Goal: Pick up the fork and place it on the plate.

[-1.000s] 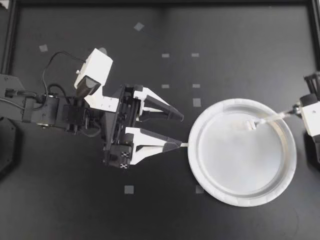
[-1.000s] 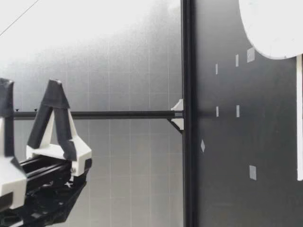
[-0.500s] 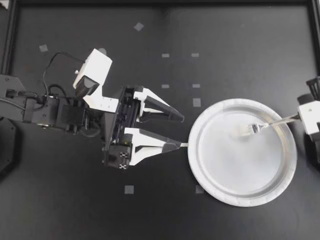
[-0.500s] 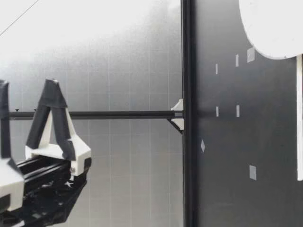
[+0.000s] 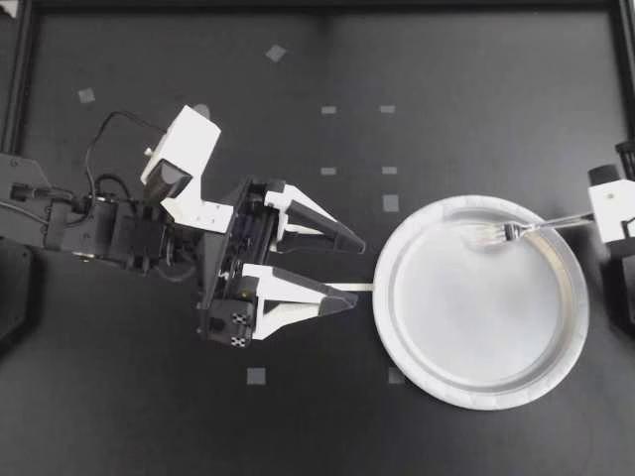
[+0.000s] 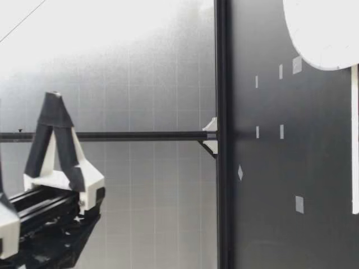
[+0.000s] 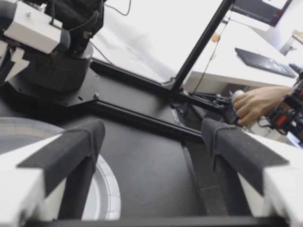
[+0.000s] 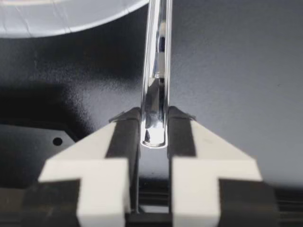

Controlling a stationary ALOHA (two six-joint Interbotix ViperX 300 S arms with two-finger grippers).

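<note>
Right hand grips the fork, its tines over the plate.

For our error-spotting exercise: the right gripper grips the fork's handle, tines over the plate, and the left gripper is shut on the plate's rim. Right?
No. The left gripper is open and holds nothing, as the left wrist view shows. The right gripper does grip the fork by its handle, tines over the plate.

Top: overhead, straight down on bench.
Low: bench height, looking across.
Wrists: arm-mounted, close, facing forward.
Shared: plate, in all four.
</note>
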